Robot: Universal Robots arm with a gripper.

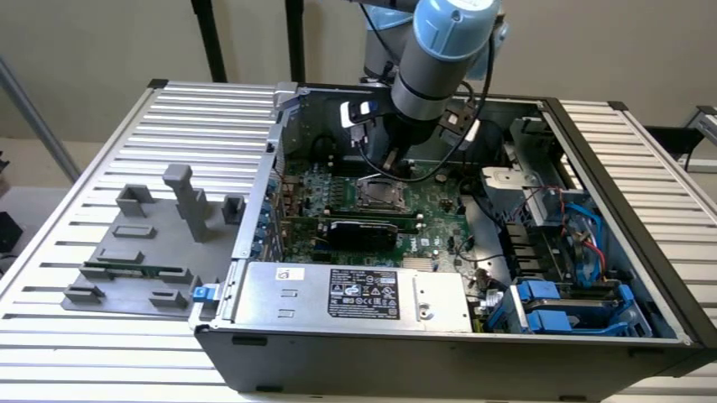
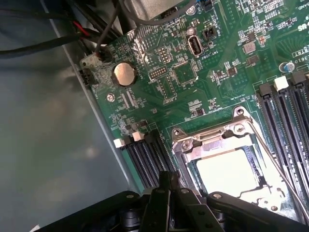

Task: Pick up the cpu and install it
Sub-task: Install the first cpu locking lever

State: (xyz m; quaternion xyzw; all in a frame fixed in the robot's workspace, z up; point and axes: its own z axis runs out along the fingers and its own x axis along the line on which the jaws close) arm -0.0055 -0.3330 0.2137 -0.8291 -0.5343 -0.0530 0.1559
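The cpu (image 2: 226, 171) shows as a pale silvery square lying flat inside the shiny metal socket frame (image 2: 212, 137) on the green motherboard (image 2: 183, 72). My gripper (image 2: 166, 186) hangs just beside the socket's edge, its black fingers (image 2: 159, 198) shut together with nothing between them. In the exterior view the gripper (image 1: 384, 170) points down into the open computer case, just behind the socket frame (image 1: 379, 191) in the middle of the board.
Black memory slots (image 2: 145, 157) flank the socket on both sides. A coin battery (image 2: 124, 74) and cables (image 2: 96, 29) lie near the case wall. The power supply (image 1: 336, 294), a black card (image 1: 358, 228) and blue drive cages (image 1: 560, 306) crowd the case. A grey fixture (image 1: 123, 252) holds a green memory stick (image 1: 140, 270).
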